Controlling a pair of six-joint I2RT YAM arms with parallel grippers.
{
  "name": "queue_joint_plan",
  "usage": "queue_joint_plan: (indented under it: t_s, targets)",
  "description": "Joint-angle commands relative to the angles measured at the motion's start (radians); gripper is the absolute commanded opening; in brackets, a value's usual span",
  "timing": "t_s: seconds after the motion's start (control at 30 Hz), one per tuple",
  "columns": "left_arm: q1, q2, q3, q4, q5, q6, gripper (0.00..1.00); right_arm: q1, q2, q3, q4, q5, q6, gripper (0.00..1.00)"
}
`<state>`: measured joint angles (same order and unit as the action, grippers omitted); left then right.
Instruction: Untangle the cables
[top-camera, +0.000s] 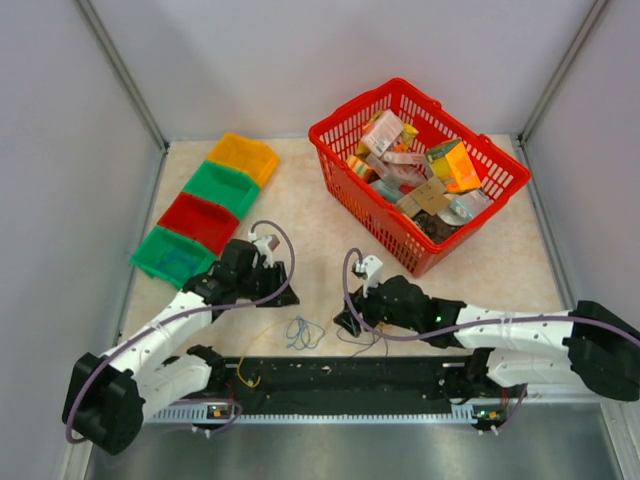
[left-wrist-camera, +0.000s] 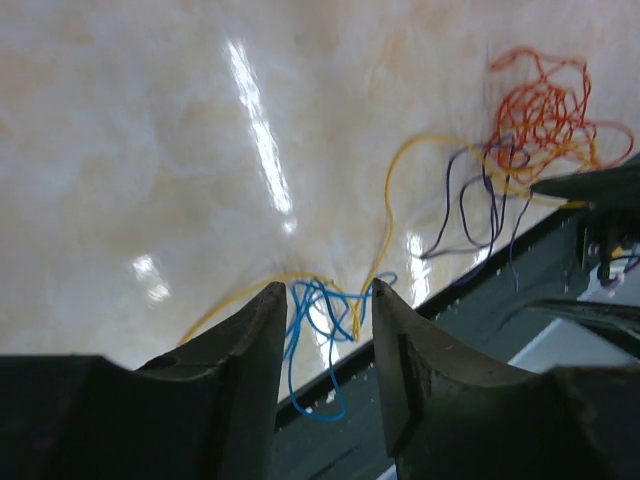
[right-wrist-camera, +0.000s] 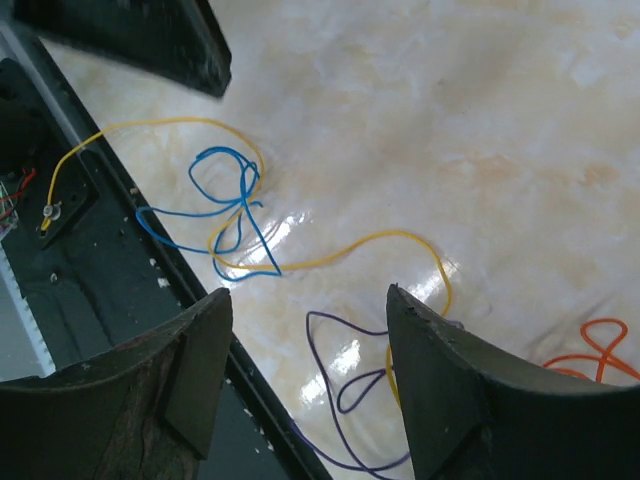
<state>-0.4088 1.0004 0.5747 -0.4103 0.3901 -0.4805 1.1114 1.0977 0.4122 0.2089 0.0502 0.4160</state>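
My left gripper (left-wrist-camera: 328, 290) stands open and holds nothing. The blue cable (left-wrist-camera: 310, 325) lies between its fingertips, crossed by the yellow cable (left-wrist-camera: 388, 200). My right gripper (right-wrist-camera: 307, 293) is open too. The purple cable (right-wrist-camera: 345, 322) loops between its fingers, and the orange-red cable (right-wrist-camera: 585, 357) lies just outside one finger.

Glossy smooth stone-look tabletop (left-wrist-camera: 150, 120) (bright light streaks), smooth plastic-sheathed cables (right-wrist-camera: 235, 200), rigid plastic basket (top-camera: 372, 217), plastic bins (top-camera: 222, 186)
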Motion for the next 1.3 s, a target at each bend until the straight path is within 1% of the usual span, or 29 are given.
queue_joint_plan:
  t_s: [0.0, 0.07, 0.13, 0.23, 0.3, 0.4, 0.5, 0.6, 0.67, 0.73, 0.77, 0.8, 0.83, 0.87, 0.9, 0.93, 1.03, 1.07, 1.2, 1.27]
  targets:
    - [-0.103, -0.057, -0.062, 0.019, -0.022, -0.125, 0.47, 0.013, 0.070, 0.105, -0.011, -0.021, -0.008, 0.63]
    - [-0.155, -0.081, -0.094, 0.018, -0.049, -0.174, 0.54, 0.013, 0.093, 0.117, -0.028, 0.017, 0.023, 0.63]
    - [-0.197, -0.117, -0.117, 0.008, -0.071, -0.204, 0.58, 0.013, 0.102, 0.117, -0.040, 0.042, 0.046, 0.63]
    - [-0.258, -0.169, -0.154, -0.007, -0.117, -0.248, 0.58, 0.013, 0.114, 0.108, -0.043, 0.048, 0.063, 0.63]
    - [-0.284, -0.169, -0.193, 0.010, -0.119, -0.277, 0.59, 0.013, 0.129, 0.105, -0.033, 0.037, 0.073, 0.63]
    - [-0.301, -0.131, -0.193, 0.031, -0.132, -0.280, 0.59, 0.013, 0.146, 0.102, -0.011, 0.017, 0.092, 0.63]
    - [-0.315, -0.086, -0.174, 0.047, -0.178, -0.270, 0.59, 0.013, 0.149, 0.094, -0.008, 0.016, 0.107, 0.63]
    - [-0.320, -0.054, -0.151, 0.010, -0.212, -0.248, 0.59, 0.013, 0.134, 0.085, -0.031, 0.028, 0.113, 0.63]
    - [-0.327, -0.078, -0.135, -0.022, -0.232, -0.239, 0.59, 0.013, 0.111, 0.071, -0.036, 0.036, 0.121, 0.63]
    - [-0.337, -0.144, -0.134, -0.039, -0.255, -0.240, 0.60, 0.013, 0.091, 0.053, -0.031, 0.043, 0.127, 0.63]
    - [-0.338, -0.188, -0.134, -0.059, -0.284, -0.251, 0.62, 0.011, 0.082, 0.045, -0.026, 0.048, 0.130, 0.63]
    - [-0.338, -0.228, -0.139, -0.079, -0.312, -0.265, 0.68, 0.013, 0.077, 0.043, -0.025, 0.053, 0.132, 0.63]
    - [-0.338, -0.268, -0.144, -0.093, -0.347, -0.277, 0.86, 0.011, 0.074, 0.037, -0.023, 0.057, 0.135, 0.63]
    - [-0.338, -0.293, -0.153, -0.094, -0.371, -0.288, 0.98, 0.008, 0.074, 0.036, -0.022, 0.057, 0.135, 0.63]
    - [-0.338, -0.311, -0.170, -0.072, -0.378, -0.297, 0.98, 0.008, 0.076, 0.034, -0.020, 0.057, 0.135, 0.63]
    - [-0.338, -0.318, -0.180, -0.061, -0.379, -0.302, 0.98, 0.008, 0.077, 0.034, -0.020, 0.059, 0.138, 0.63]
    - [-0.340, -0.269, -0.187, -0.038, -0.340, -0.319, 0.91, 0.005, 0.077, 0.037, -0.042, 0.079, 0.136, 0.62]
    - [-0.338, -0.237, -0.185, -0.024, -0.323, -0.316, 0.85, 0.005, 0.074, 0.037, -0.052, 0.085, 0.139, 0.62]
    - [-0.338, -0.070, -0.164, 0.007, -0.261, -0.293, 0.65, 0.005, 0.048, 0.020, -0.077, 0.135, 0.159, 0.61]
    - [-0.340, -0.011, -0.151, 0.011, -0.247, -0.280, 0.51, 0.005, 0.028, 0.005, -0.086, 0.158, 0.170, 0.61]
